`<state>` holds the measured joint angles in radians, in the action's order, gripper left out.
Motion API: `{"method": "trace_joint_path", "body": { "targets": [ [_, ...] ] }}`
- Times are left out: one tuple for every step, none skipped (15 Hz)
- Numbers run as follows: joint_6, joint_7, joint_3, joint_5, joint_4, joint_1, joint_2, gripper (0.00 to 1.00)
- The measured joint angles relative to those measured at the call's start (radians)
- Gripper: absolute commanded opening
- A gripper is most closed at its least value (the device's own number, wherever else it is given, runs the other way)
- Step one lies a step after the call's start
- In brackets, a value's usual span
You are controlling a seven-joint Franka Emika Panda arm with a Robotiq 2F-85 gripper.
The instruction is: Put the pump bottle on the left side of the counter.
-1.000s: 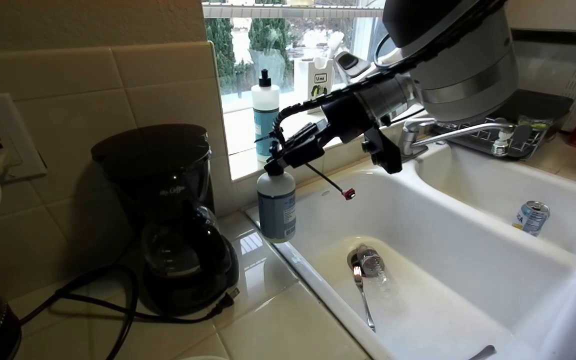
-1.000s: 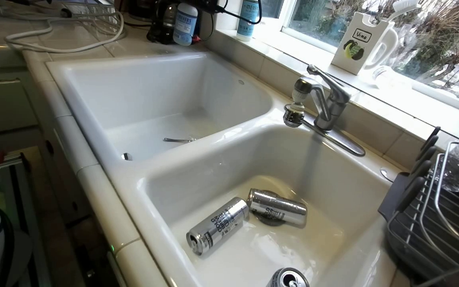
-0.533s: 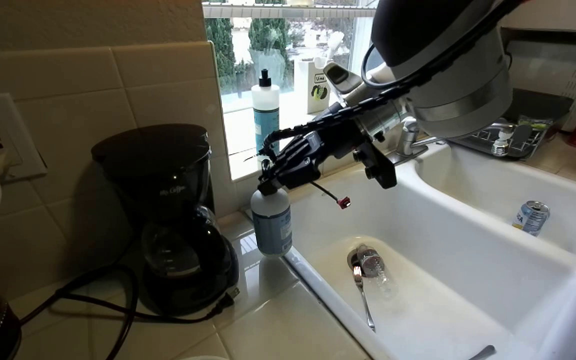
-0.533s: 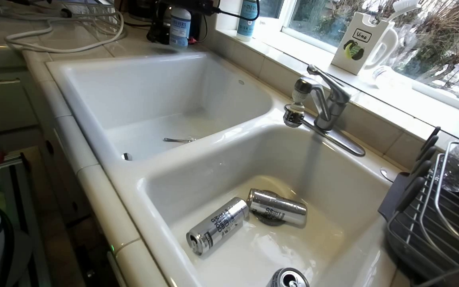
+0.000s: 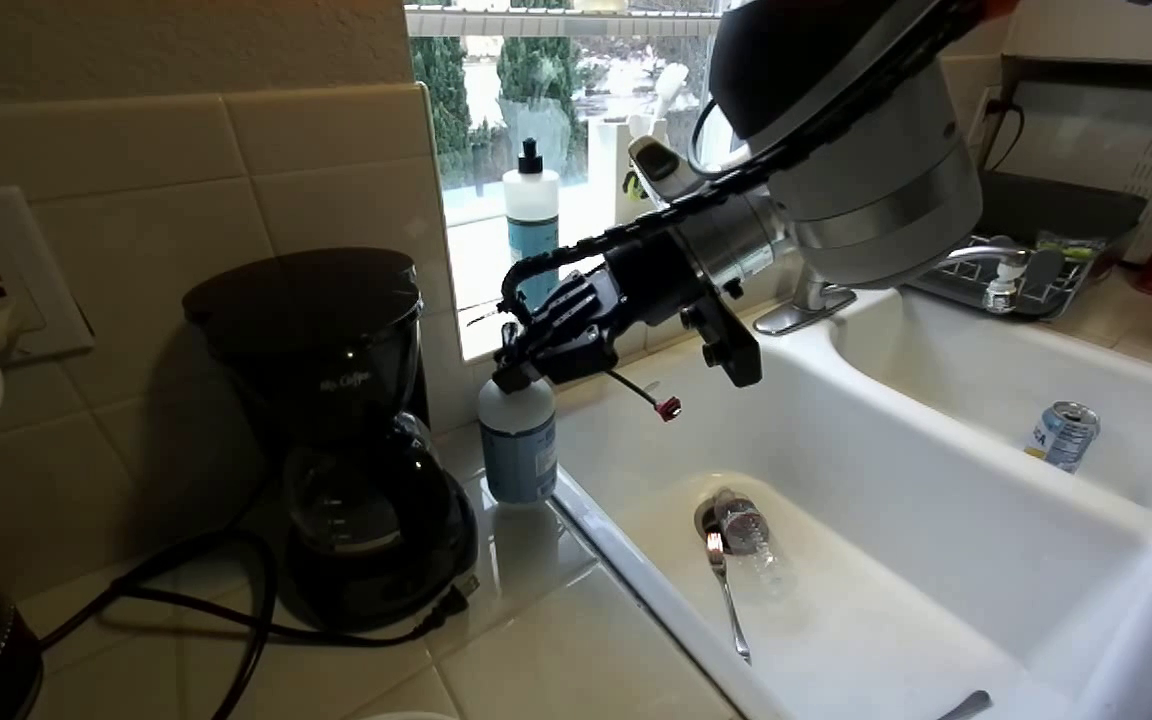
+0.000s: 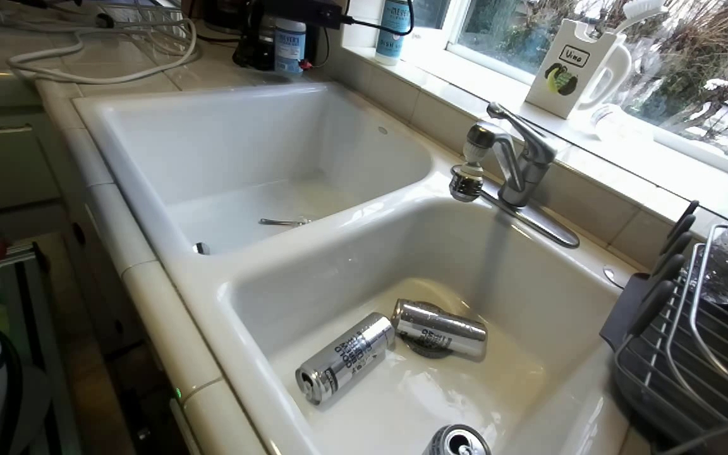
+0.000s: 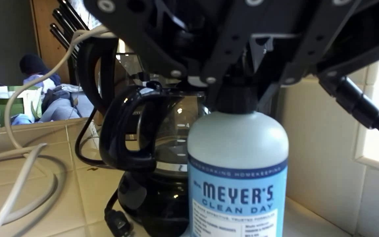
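The pump bottle point(image 5: 519, 450) is upright over the strip of counter point(image 5: 566, 650) between the coffee maker and the sink rim. Its base is at or just above the tiles; I cannot tell if it touches. My gripper point(image 5: 513, 375) is shut on the bottle's dark top from above, hiding most of the pump. In an exterior view the bottle point(image 6: 289, 47) shows at the far end of the sink, under the dark gripper. In the wrist view the bottle point(image 7: 237, 141) fills the lower middle, its neck between the fingers point(image 7: 237, 92).
The black coffee maker point(image 5: 336, 430) stands close beside the bottle, its cord and plug point(image 5: 446, 610) on the counter. The white sink point(image 5: 696, 440) lies on the other side. A taller soap bottle point(image 5: 533, 230) stands on the windowsill behind. White cable point(image 6: 117, 79) loops over the counter.
The gripper and held bottle have come down and moved away from the sink's edge, onto the counter side beside the coffee maker. The bottle stays in the gripper. Other things have not moved.
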<state>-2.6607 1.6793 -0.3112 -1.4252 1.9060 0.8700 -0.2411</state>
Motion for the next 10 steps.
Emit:
{"method": "trace_joint_path", "body": {
  "targets": [
    [0.01,0.017,0.0,-0.022,-0.009,-0.004,-0.008,0.08],
    [0.024,0.032,0.0,-0.042,-0.018,-0.008,-0.017,0.08],
    [0.038,0.044,0.0,-0.058,-0.023,-0.012,-0.024,0.08],
    [0.041,0.049,0.037,-0.062,-0.029,-0.048,-0.029,0.56],
    [0.041,0.05,0.104,-0.062,-0.036,-0.11,-0.033,0.57],
    [0.041,0.05,0.161,-0.061,-0.042,-0.165,-0.037,0.63],
    [0.041,0.05,0.211,-0.059,-0.049,-0.213,-0.041,0.7],
    [0.041,0.05,0.254,-0.055,-0.054,-0.255,-0.044,0.77],
    [0.041,0.05,0.294,-0.051,-0.058,-0.292,-0.045,0.86],
    [0.039,0.05,0.329,-0.044,-0.062,-0.325,-0.045,0.92]
  ]
}}
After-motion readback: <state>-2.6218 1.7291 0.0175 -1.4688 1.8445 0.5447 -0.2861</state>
